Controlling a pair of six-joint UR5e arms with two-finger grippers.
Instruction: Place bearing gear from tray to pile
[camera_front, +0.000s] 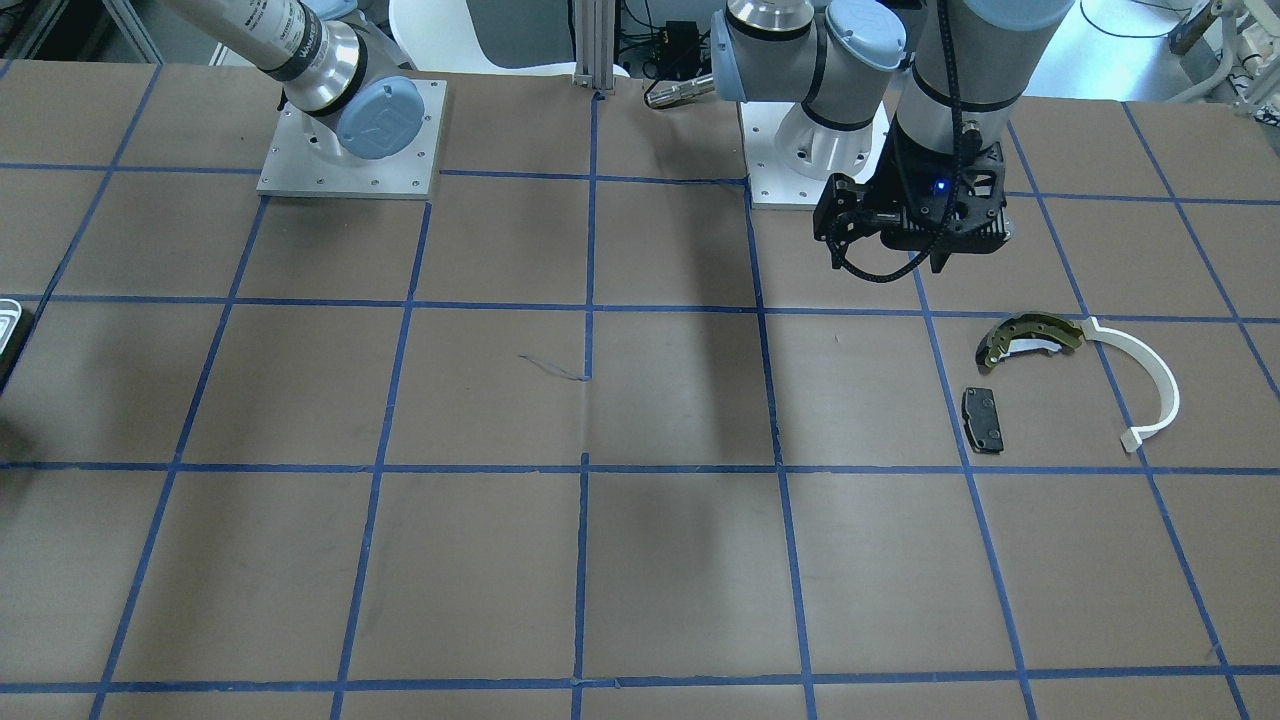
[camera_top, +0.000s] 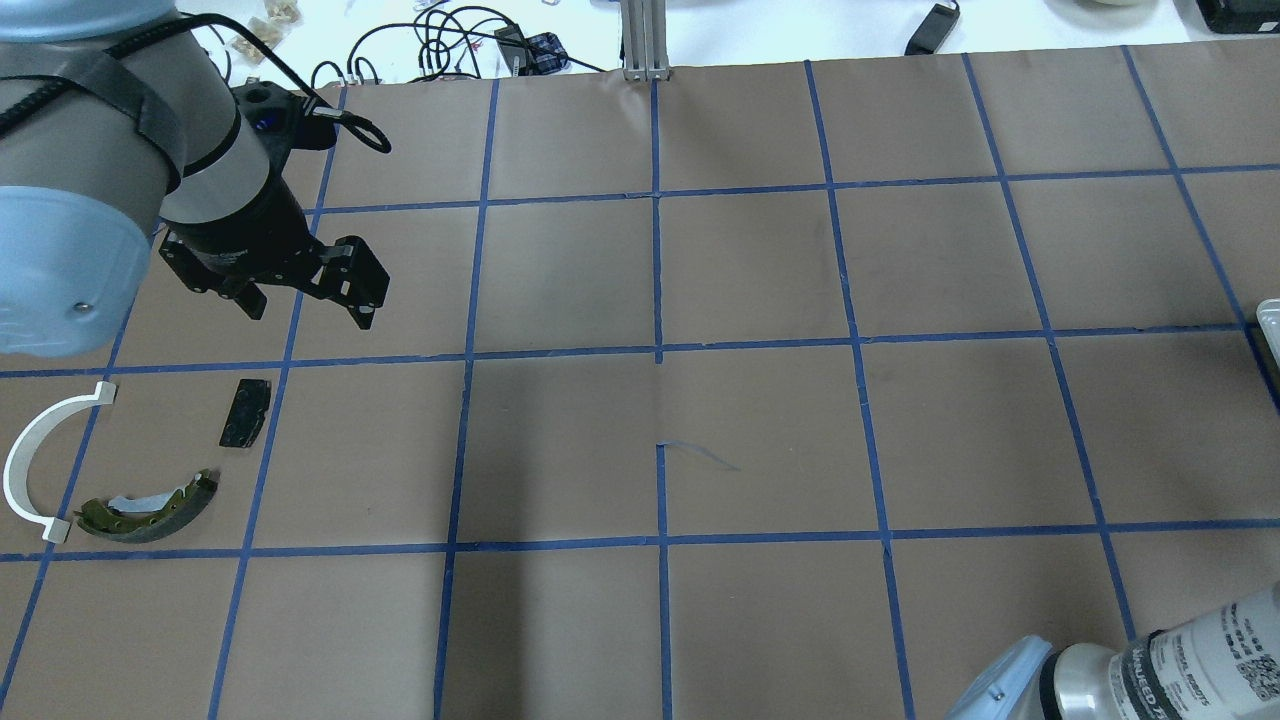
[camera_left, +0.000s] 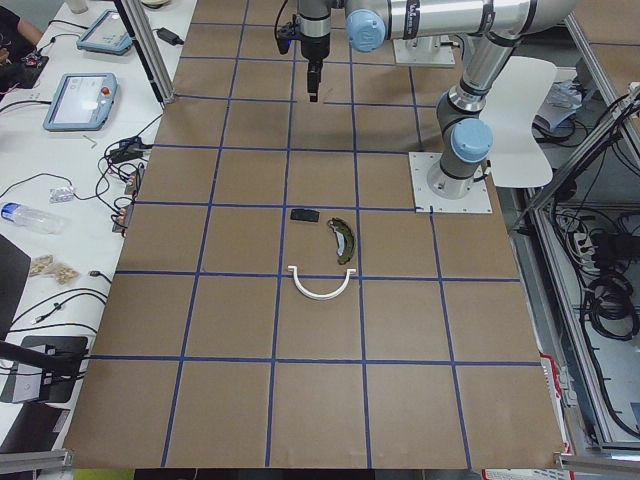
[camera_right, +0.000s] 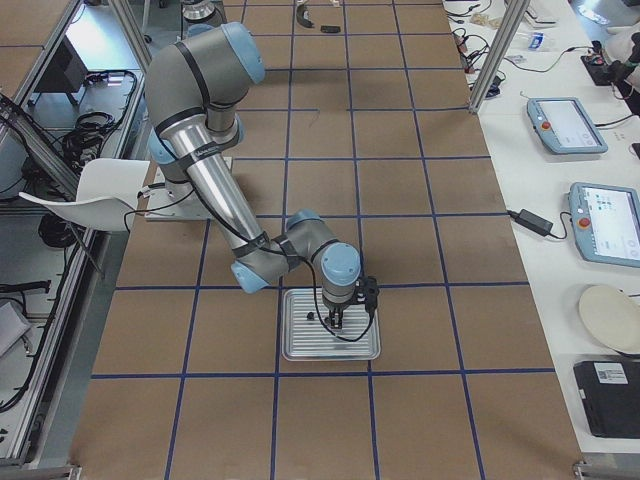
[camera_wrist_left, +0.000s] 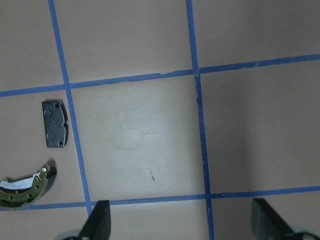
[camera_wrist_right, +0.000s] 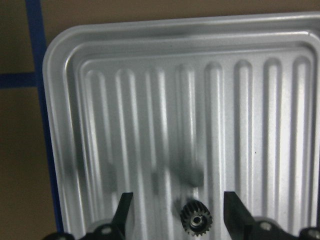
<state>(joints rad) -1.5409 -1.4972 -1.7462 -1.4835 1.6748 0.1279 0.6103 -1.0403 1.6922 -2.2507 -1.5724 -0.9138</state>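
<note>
The bearing gear (camera_wrist_right: 196, 218), tiny, black and toothed, lies on the ribbed silver tray (camera_wrist_right: 55, 65). My right gripper (camera_wrist_right: 179, 198) is open low over the tray, and the gear sits between its fingers without touching them. The exterior right view shows this gripper (camera_right: 336, 318) over the tray (camera_right: 300, 350). The pile lies far across the table: an olive-gold brake shoe (camera_top: 150, 510), a white arc strip (camera_top: 30, 450) and a black pad (camera_top: 245, 412). My left gripper (camera_top: 310, 295) hangs open and empty above the table just beyond the pad (camera_wrist_left: 54, 130).
The table is brown paper with a blue tape grid. The tray shows only as a sliver at the table edge in the front view (camera_front: 8, 330) and the overhead view (camera_top: 1270, 320). The arm bases (camera_front: 350, 140) stand at the robot's side.
</note>
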